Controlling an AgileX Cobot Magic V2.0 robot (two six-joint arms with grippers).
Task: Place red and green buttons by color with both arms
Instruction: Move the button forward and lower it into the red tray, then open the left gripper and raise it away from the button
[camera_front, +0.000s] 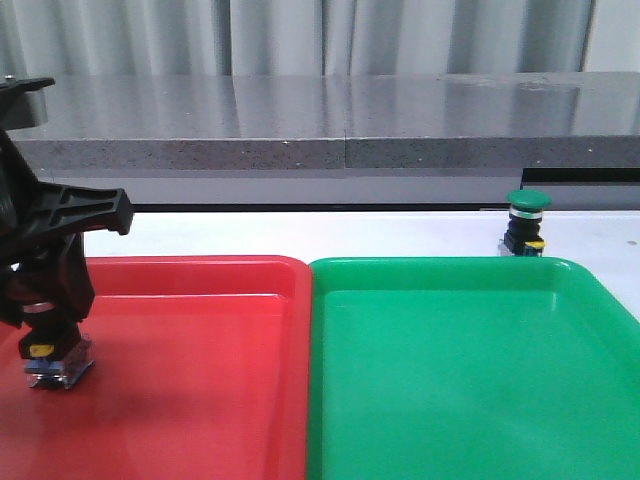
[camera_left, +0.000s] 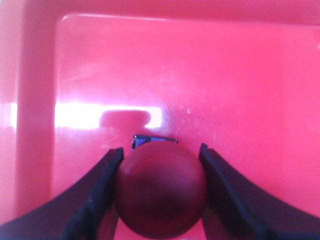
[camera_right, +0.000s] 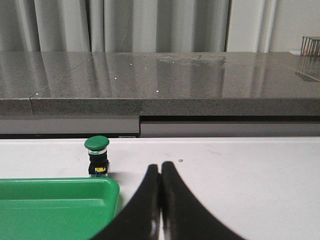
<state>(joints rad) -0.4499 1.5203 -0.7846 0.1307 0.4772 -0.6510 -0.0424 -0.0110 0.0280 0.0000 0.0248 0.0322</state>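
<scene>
The red button (camera_left: 161, 190) stands in the red tray (camera_front: 200, 400) near its left side, and my left gripper (camera_left: 161, 151) is shut on its dark red cap, one finger against each side. In the front view the gripper (camera_front: 48, 318) hides the cap; only the button's yellow tab and clear base (camera_front: 60, 372) show, low over the tray floor. The green button (camera_front: 527, 222) stands upright on the white table just behind the green tray (camera_front: 450, 380), at its far right corner. My right gripper (camera_right: 160, 166) is shut and holds nothing. It sits to the right of the green button (camera_right: 97, 156) and is out of the front view.
The two trays lie side by side, the red one on the left and the green tray (camera_right: 50, 205) on the right. A grey stone ledge (camera_front: 350, 120) runs along the back of the white table (camera_right: 240, 170), with curtains behind it.
</scene>
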